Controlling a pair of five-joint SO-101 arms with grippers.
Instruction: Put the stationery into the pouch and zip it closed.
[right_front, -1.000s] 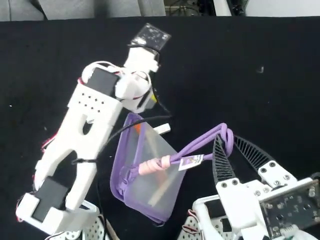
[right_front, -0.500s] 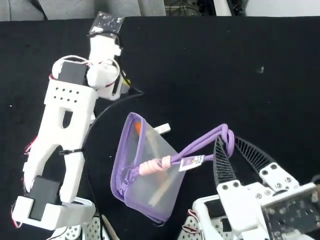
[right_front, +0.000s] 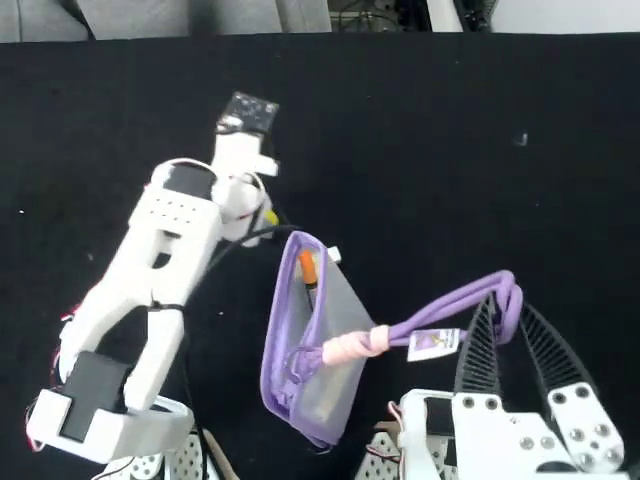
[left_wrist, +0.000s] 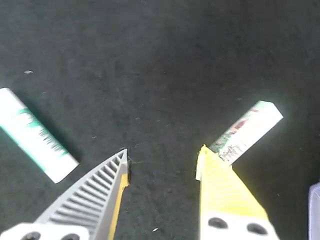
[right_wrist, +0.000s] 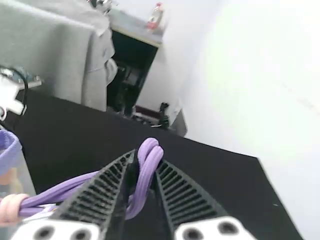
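**Left arm lowered near the pouch; pouch and cord shifted to the right since half a second ago.**

Left gripper (left_wrist: 162, 157): lowered toward the tabletop (right_front: 450, 130). It hovers with its fingers spread wide and empty, between a green-marked block (left_wrist: 35, 135) and a red-marked block (left_wrist: 245, 131). Both blocks lie loose on the tabletop, the red-marked one just beside the pouch's far end. Pouch (right_front: 318, 345): purple and clear, now standing more on edge with its mouth unzipped and an orange item (right_front: 308, 266) inside. Cord (right_front: 455, 305): pulled taut to the right. Right gripper (right_wrist: 142, 167): fingers clamped on the cord's looped end. Judgement: the pouch is held ready for loading, two pieces are not yet in, and the zipping is not yet begun.
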